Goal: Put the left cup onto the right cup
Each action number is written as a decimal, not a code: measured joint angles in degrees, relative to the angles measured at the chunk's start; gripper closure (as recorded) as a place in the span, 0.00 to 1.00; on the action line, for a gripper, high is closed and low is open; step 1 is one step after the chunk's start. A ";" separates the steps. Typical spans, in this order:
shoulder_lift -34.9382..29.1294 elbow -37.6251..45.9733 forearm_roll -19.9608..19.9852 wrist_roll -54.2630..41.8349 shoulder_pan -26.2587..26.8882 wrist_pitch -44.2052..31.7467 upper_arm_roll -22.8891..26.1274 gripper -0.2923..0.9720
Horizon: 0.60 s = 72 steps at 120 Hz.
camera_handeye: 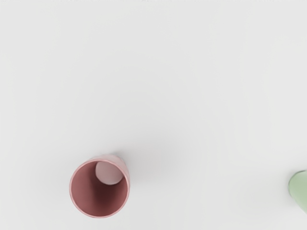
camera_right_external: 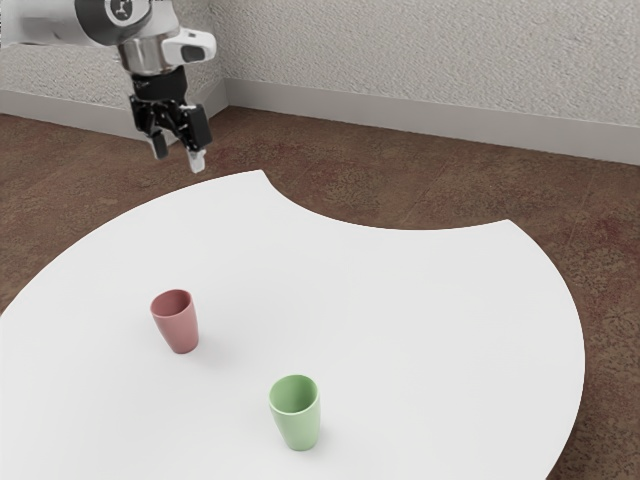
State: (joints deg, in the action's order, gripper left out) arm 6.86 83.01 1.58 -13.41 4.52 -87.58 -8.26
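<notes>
A pink cup (camera_right_external: 176, 320) stands upright on the white table (camera_right_external: 400, 300), toward the exterior view's left. A green cup (camera_right_external: 295, 411) stands upright nearer the front edge, to the right of the pink one. My gripper (camera_right_external: 178, 158) hangs high above the table's far left part, well away from both cups, open with nothing between its fingers. From the wrist camera I look straight down into the pink cup (camera_handeye: 100, 188), and a sliver of the green cup (camera_handeye: 300, 189) shows at the picture's edge.
The table has a curved cut-out at its far side (camera_right_external: 330, 215). Brown carpet floor (camera_right_external: 450, 170) and a pale wall with a skirting board lie behind it.
</notes>
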 joint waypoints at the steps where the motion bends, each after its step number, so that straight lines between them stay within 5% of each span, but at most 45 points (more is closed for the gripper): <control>1: 0.06 0.02 -0.01 0.00 0.01 -0.08 -0.01 0.25; 72: 4.73 1.27 0.20 0.10 -1.60 -4.72 -0.17 0.25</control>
State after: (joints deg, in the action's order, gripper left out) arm 11.60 84.28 1.78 -13.31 2.92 -92.30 -8.43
